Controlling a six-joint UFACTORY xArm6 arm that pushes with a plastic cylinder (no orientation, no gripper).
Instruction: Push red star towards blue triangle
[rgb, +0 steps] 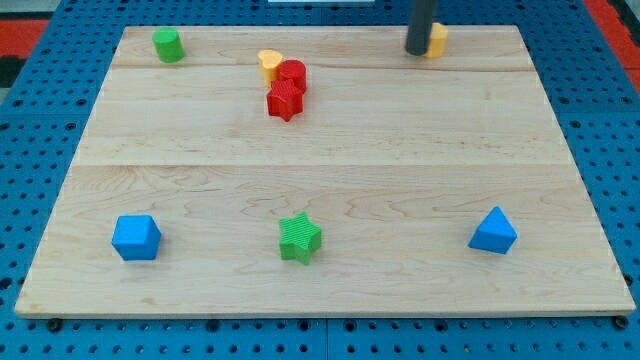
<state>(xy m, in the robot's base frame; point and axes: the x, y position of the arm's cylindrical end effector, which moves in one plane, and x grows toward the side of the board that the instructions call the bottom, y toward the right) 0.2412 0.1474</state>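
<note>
The red star (285, 101) lies in the upper middle of the wooden board, touching a red cylinder (292, 74) just above it. The blue triangle (493, 231) sits at the lower right of the board, far from the star. My tip (417, 50) is at the view's top right, right beside a yellow block (436, 40), well to the right of the red star and not touching it.
A yellow block (268, 63) touches the red cylinder at its left. A green cylinder (168, 45) is at the top left. A blue cube (136, 238) is at the lower left and a green star (300, 238) at the bottom middle. The board (320, 180) rests on a blue pegboard.
</note>
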